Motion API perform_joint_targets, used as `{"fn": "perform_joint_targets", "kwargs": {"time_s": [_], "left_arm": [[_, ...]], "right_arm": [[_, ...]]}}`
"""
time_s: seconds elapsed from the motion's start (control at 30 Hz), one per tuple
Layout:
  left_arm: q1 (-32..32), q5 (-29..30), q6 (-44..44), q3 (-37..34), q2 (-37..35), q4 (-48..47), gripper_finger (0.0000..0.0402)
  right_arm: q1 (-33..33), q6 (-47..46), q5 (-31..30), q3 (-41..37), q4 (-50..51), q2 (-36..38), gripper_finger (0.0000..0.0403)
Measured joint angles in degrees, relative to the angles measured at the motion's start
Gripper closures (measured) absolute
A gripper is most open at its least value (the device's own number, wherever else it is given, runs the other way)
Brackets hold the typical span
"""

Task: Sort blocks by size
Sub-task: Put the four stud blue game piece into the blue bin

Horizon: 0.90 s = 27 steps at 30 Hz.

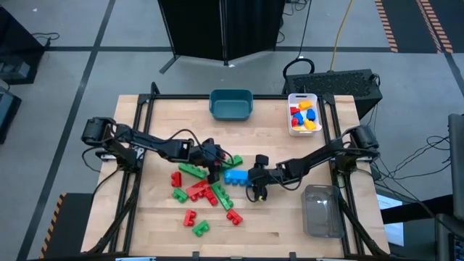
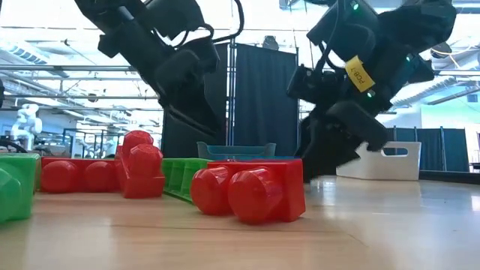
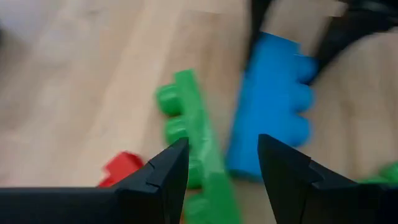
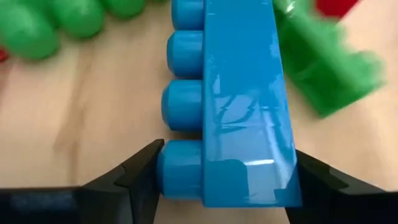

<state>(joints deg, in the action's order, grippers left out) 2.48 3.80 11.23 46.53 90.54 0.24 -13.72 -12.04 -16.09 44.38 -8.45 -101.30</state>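
Observation:
Red and green studded blocks [image 1: 197, 190] lie scattered on the wooden table [image 1: 290, 225]. A long blue block [image 1: 233, 175] lies on its side among them. My right gripper [image 1: 254, 181] is shut on that block's near end [image 4: 242, 93]. My left gripper [image 1: 214, 167] is open and empty. It hovers over a long green block [image 3: 198, 155], next to the blue block [image 3: 270, 118]. In the low view, red blocks [image 2: 251, 193] fill the foreground. My right gripper pinches the end of the blue block that points toward the table's right edge [image 4: 249, 180] between its two fingers. One finger [image 4: 146, 171] is on the end stud and the other [image 4: 314, 177] on the flat underside. The fingers lie across the block, which rests on the table.
A teal bin [image 1: 230, 104] stands at the far middle. A white bin [image 1: 303, 114] with yellow, blue and red blocks stands at the far right. A clear bin [image 1: 322, 210] stands at the near right. Bare wood lies along the near edge.

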Motion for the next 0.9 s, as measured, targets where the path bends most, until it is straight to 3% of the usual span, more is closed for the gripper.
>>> {"fn": "perform_joint_targets", "kwargs": {"time_s": [0.17, 0.33, 0.7, 0.9], "left_arm": [[-0.24, -5.49, -2.61, 0.03, -1.78, 0.74, 0.0226], [0.36, -5.66, -6.51, 0.06, -2.64, 1.83, 0.0217], [2.22, -3.67, -13.49, 0.06, -2.55, 5.49, 0.0104], [2.16, -1.61, -14.65, 0.06, -2.55, 5.08, 0.0103]], "right_arm": [[0.22, 3.25, -2.44, 0.02, 0.30, 3.75, 0.0161], [0.41, 4.38, -2.03, 0.04, 0.89, 7.07, 0.0155], [0.39, 4.92, -2.01, 0.04, 0.69, 8.33, 0.0156], [0.42, 4.82, -2.06, 0.04, -0.08, 8.33, 0.0156]]}}
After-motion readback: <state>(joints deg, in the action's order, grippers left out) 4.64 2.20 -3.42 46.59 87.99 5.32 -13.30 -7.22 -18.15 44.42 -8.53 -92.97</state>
